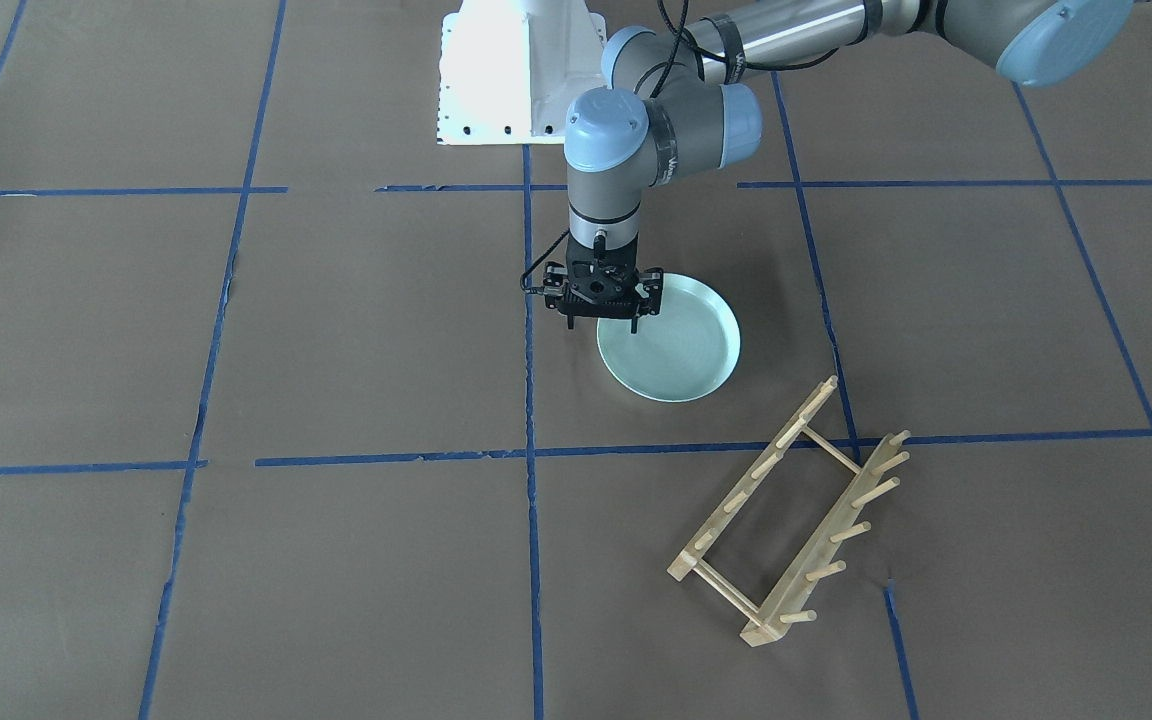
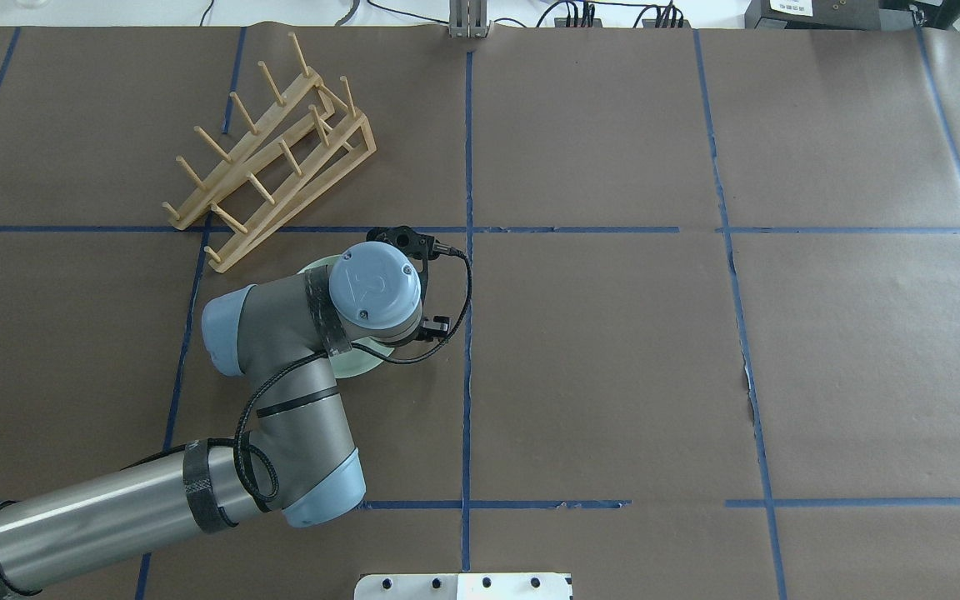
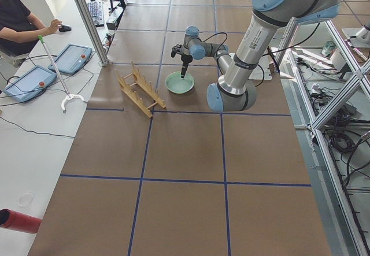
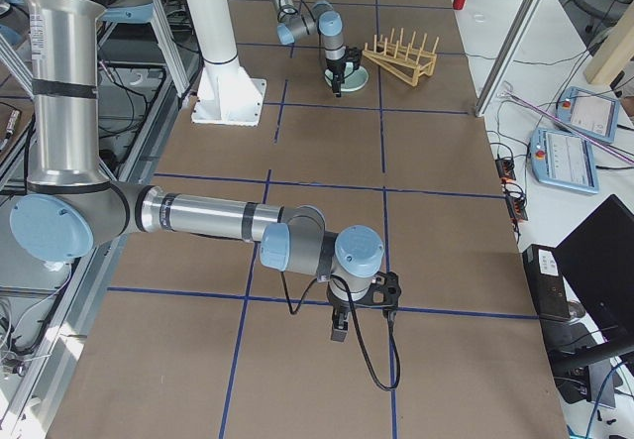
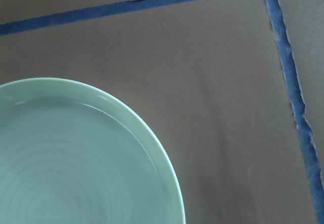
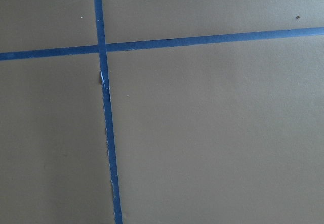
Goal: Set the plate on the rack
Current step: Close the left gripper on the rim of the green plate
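Pretty clearly a robotics lab, not anybody's kitchen: the big table (image 3: 185,210) is covered in brown paper with a grid of blue tape (image 3: 223,146), and industrial robot arms (image 3: 254,42) stand along its right side. On the far left a person (image 3: 17,19) sits by a keyboard (image 3: 96,13) and two control tablets (image 3: 75,58), with aluminium framing (image 3: 87,19) and loose cables (image 3: 347,146) around.

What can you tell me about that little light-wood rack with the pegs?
The light-wood rack has two parallel rails, each carrying a row of round pegs, joined by thin dowels. It sits empty on the brown paper-covered table, diagonal to the blue tape lines. The pale green plate lies nearby, apart.
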You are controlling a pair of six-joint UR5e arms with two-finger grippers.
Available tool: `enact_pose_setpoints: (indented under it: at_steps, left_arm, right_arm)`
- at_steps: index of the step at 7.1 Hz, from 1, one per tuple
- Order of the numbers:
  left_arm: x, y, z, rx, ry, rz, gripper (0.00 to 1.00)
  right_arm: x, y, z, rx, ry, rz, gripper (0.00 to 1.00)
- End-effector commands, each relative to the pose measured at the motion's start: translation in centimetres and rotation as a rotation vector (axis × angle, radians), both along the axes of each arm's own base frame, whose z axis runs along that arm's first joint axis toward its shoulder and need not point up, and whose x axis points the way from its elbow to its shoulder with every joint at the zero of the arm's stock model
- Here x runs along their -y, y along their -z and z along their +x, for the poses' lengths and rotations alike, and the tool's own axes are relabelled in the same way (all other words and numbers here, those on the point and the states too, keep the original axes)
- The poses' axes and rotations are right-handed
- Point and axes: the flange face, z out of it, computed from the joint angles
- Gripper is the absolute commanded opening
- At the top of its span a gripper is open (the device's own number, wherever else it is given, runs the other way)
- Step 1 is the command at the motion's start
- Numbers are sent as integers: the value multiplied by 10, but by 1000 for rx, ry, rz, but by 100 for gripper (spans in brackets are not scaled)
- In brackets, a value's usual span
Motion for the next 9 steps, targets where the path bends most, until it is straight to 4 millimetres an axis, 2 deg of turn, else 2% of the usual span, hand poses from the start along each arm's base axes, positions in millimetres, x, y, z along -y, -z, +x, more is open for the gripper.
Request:
enact_pose_setpoints:
  at_steps: [1,2,4,5,6,7,8,9]
  left_arm:
    - [-1,2,-1,-4,-3,-1,47]
    - [-1,2,-1,-4,-4,-2,35]
    - [-1,4,-2,-6,-3,0,5]
    - [-1,7,-4,-12,-3,3,0]
    - [-2,20,-15,-35,0,14,0]
    - [-4,44,-39,-33,13,13,0]
    - [-1,72,-79,-45,31,10,0]
    - [12,91,-121,-71,45,-12,0]
  right_arm:
    - [0,0,0,0,0,0,100]
    - [0,0,0,0,0,0,100]
    - [0,0,0,0,0,0,100]
    - [0,0,0,0,1,1,100]
    - [0,-1,0,0,1,-1,100]
    - [0,0,0,0,0,0,100]
    - [-1,-1,0,0,0,-2,100]
    - [0,0,0,0,0,0,100]
